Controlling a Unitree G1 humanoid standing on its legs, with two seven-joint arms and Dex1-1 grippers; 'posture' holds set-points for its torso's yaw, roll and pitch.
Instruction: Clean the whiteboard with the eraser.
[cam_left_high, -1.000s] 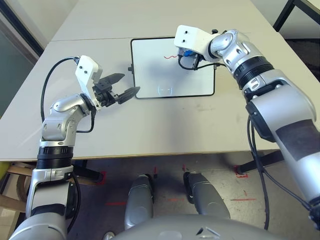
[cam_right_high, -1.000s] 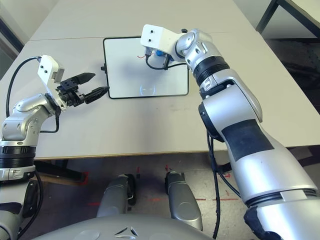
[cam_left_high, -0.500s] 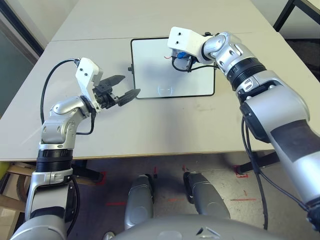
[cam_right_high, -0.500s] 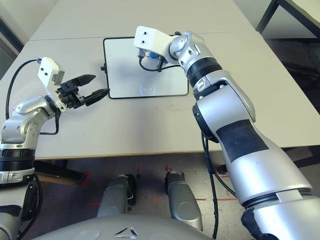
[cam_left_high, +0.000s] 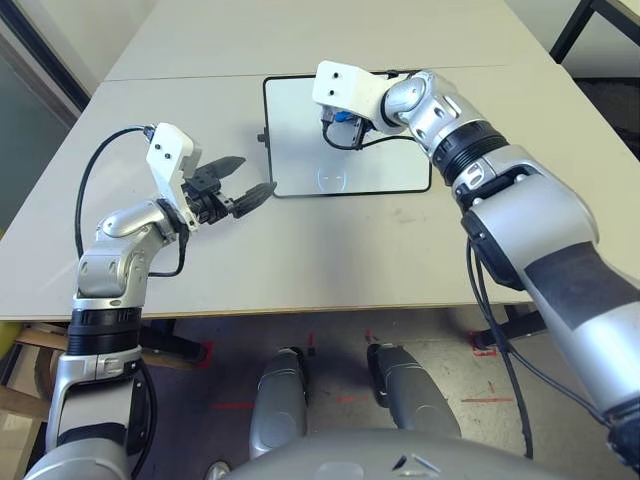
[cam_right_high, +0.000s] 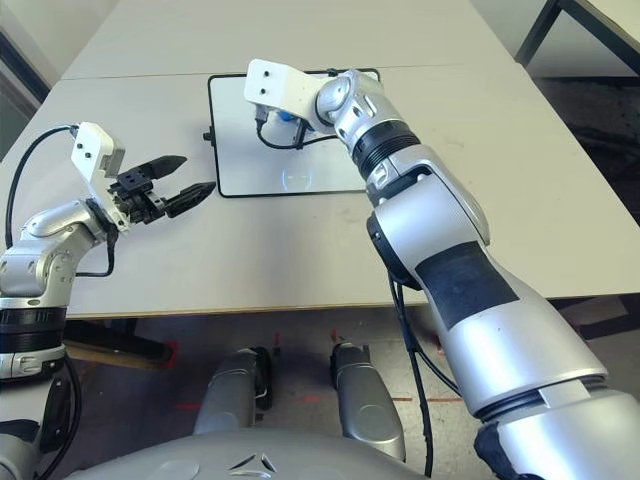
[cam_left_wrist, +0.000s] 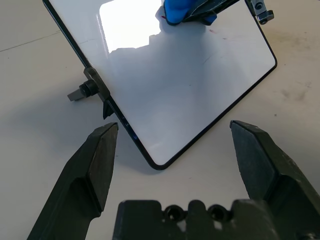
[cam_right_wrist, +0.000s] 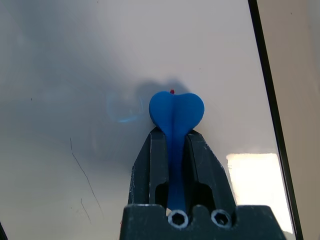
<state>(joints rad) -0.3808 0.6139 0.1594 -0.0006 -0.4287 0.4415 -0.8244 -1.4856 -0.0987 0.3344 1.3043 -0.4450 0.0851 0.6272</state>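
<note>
glossy whiteboard (cam_left_wrist: 170, 90), matt blue eraser (cam_right_wrist: 176, 112), silvery forearm (cam_right_high: 465, 275)

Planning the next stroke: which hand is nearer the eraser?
Right: the right hand is closed on the blue eraser over the whiteboard. The left hand hovers open, off toward the board's left edge.

Four Cameras Face One Whiteboard

The two eye views look from the robot's head, forward and down, over both silver forearms; they share the rectangular whiteboard with thin black frame (cam_left_high: 380, 180), which lies toward twelve o'clock on the pale flat table (cam_left_high: 300, 250). The left wrist view looks along its own fingers from nearer, and has two corners of the board. The right wrist view is the nearest, above the board's white surface. Both wrist views share the bright blue eraser with rounded ends (cam_right_wrist: 176, 112).
</note>
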